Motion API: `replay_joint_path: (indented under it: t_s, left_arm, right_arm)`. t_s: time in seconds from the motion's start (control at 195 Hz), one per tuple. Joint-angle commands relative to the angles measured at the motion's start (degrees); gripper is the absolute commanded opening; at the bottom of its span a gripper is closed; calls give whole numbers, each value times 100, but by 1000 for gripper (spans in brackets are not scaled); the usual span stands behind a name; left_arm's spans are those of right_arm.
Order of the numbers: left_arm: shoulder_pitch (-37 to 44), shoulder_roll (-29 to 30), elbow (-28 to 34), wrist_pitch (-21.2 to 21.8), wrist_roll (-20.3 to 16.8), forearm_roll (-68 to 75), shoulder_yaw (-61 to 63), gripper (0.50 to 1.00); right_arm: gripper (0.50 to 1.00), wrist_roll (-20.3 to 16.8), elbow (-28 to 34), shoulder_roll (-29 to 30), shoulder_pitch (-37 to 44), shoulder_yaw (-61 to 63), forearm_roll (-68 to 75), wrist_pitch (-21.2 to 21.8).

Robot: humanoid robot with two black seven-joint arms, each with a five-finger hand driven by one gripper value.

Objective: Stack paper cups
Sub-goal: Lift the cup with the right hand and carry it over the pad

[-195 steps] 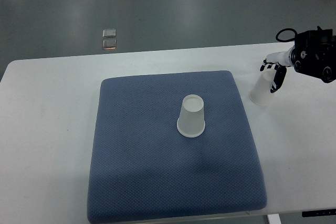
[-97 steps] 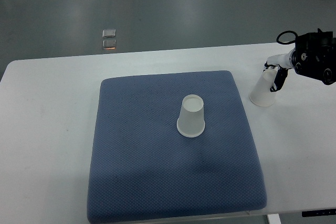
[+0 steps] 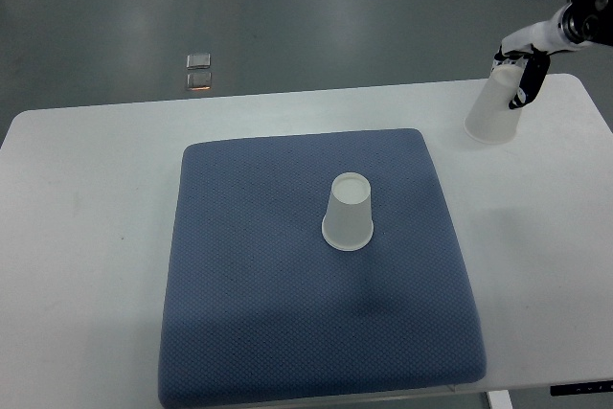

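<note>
At far right, above table edge: held cup (image 3: 495,114), inverted, tilted, translucent white paper, tapered; mouth wide and facing down. Clamped at narrow base end by right hand (image 3: 520,72), dark fingers (image 3: 526,89) wrapped on its upper side. Looks lifted clear of table (image 3: 86,237), though contact hard to judge. Near pad centre: second cup (image 3: 349,212), inverted, upright, same tapered shape, flat round base up. Well apart from held cup. Stacking not yet done; carry leftward and lowering over centre cup left. Underneath: blue pad (image 3: 287,323), square, rounded corners, woven dimpled texture, soft-looking. Table smooth, white. Left hand not visible.
</note>
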Motion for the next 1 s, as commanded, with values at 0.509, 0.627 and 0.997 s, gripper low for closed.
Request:
replay_joint_path:
  t_s: [0.509, 0.627, 0.997]
  left_arm:
    - [-7, 0, -27, 0, 0, 0, 14, 1000]
    - [-7, 0, -27, 0, 0, 0, 14, 1000]
    - [-7, 0, -18, 0, 0, 0, 5, 1000]
  right_arm:
    - [641, -92, 1317, -319, 2496, -237, -8, 1010]
    - [641, -92, 1607, -116, 2698, -114, 123, 999]
    - [643, -84, 1695, 1439, 3041, 150, 1178, 780]
